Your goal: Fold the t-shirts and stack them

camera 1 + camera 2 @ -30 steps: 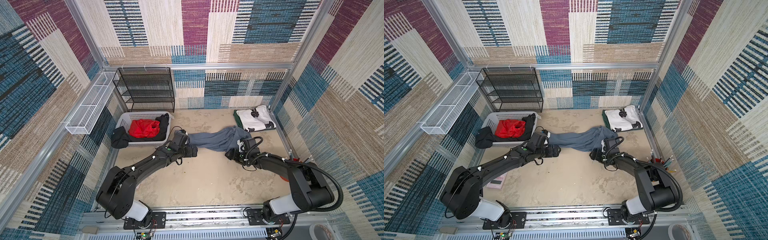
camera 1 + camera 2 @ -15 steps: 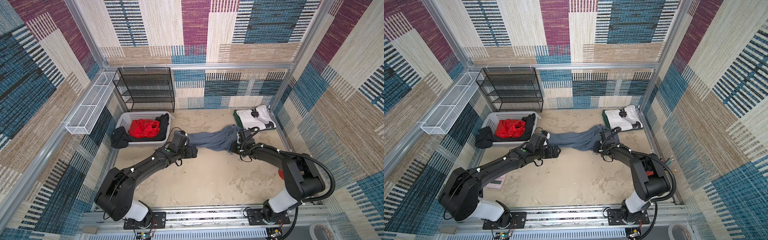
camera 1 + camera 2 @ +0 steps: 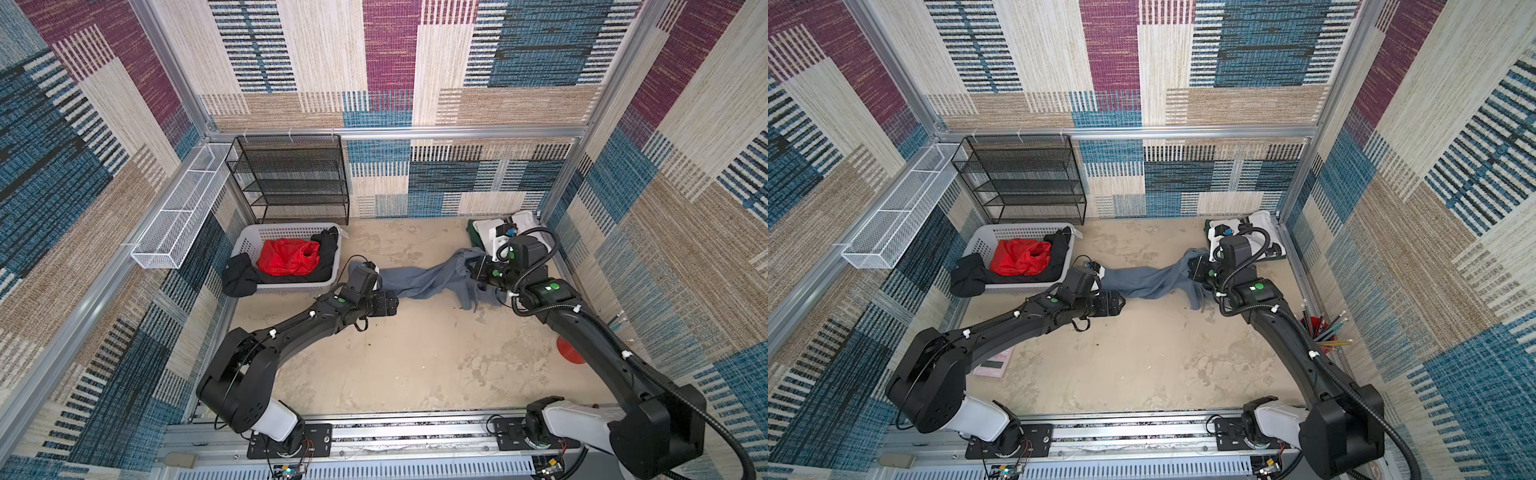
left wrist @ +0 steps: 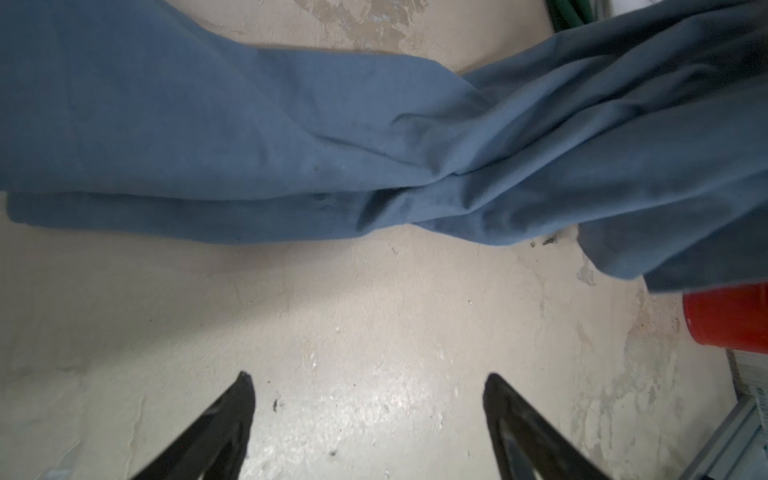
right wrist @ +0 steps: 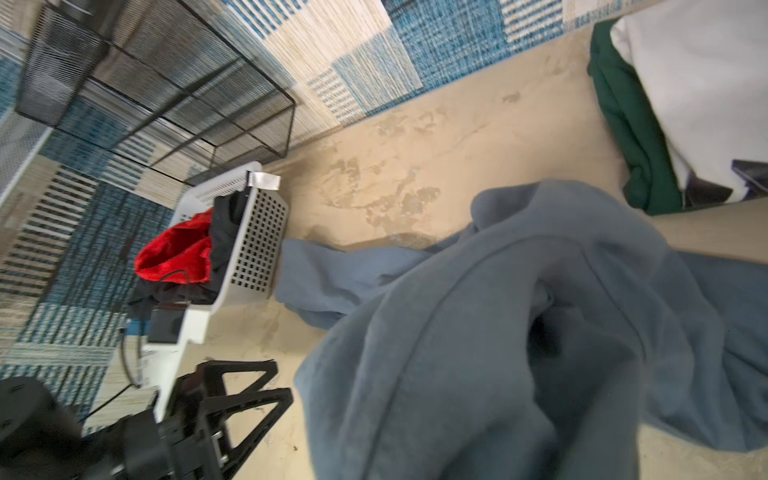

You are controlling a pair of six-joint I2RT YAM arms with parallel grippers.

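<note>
Across the mottled beige tabletop a large, crumpled slate-grey cloth t-shirt is stretched, one end raised beside the folded white cloth t-shirt stacked on the dark green cloth t-shirt and clamped in the closed right gripper, while the left gripper is held empty, jaws apart, just beside its other end.

- I'm watching the slate-grey t-shirt lying twisted lengthwise, its right end raised.
- The white t-shirt is sitting folded atop the dark green t-shirt.
</note>
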